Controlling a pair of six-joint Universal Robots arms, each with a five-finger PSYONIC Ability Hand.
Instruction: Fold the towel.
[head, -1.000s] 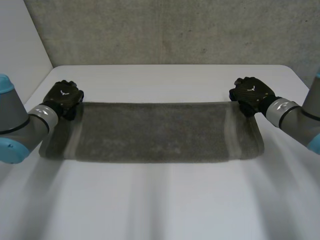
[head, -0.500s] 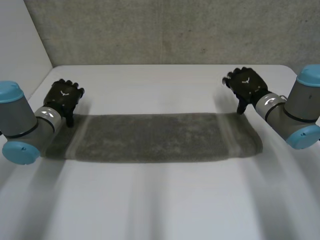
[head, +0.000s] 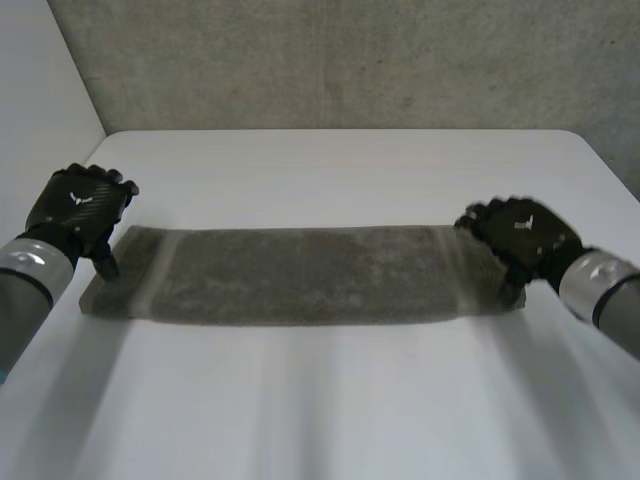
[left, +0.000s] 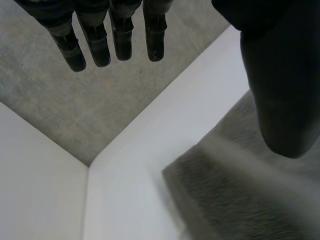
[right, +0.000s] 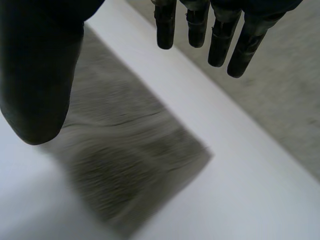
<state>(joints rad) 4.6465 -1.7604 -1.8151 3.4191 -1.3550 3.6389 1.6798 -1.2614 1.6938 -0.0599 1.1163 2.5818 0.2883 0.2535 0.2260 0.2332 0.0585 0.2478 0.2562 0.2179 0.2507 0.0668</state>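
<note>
On a white table (head: 330, 400) before a grey concrete wall (head: 340, 60), a dark grey towel (head: 300, 275) lies flat as a long strip running from side to side. The left hand (head: 78, 205) hovers at the towel's left end, by its far corner, fingers straight and well apart from the thumb, gripping nothing. The right hand (head: 520, 238) hangs over the towel's right end, likewise wide and empty.
</note>
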